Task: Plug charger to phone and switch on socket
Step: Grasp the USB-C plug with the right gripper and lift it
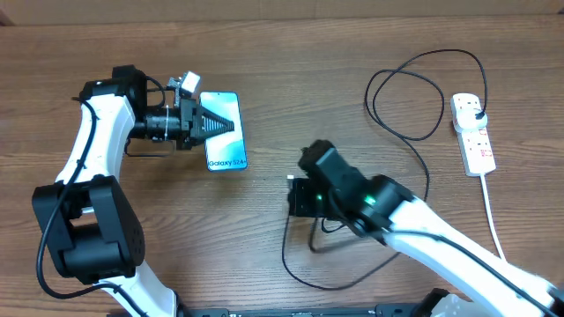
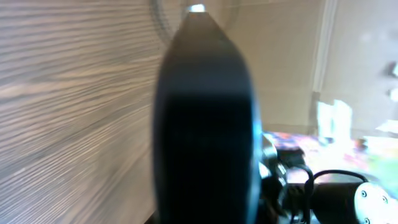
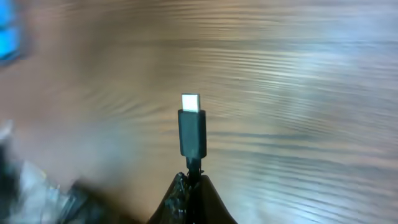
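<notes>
Right wrist shows the right gripper (image 3: 193, 183) clamped on the charger (image 3: 192, 130) behind its tip; keep that tip level, aimed at the phone (image 1: 226, 155) in the closed left gripper (image 1: 234, 124).

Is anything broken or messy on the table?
Nothing looks broken or spilled. The phone is held above the table by the left gripper, the socket sits off to one side, and the charger just loops loosely. Its tip sticks out of the right gripper, not plugged into the phone yet.
</notes>
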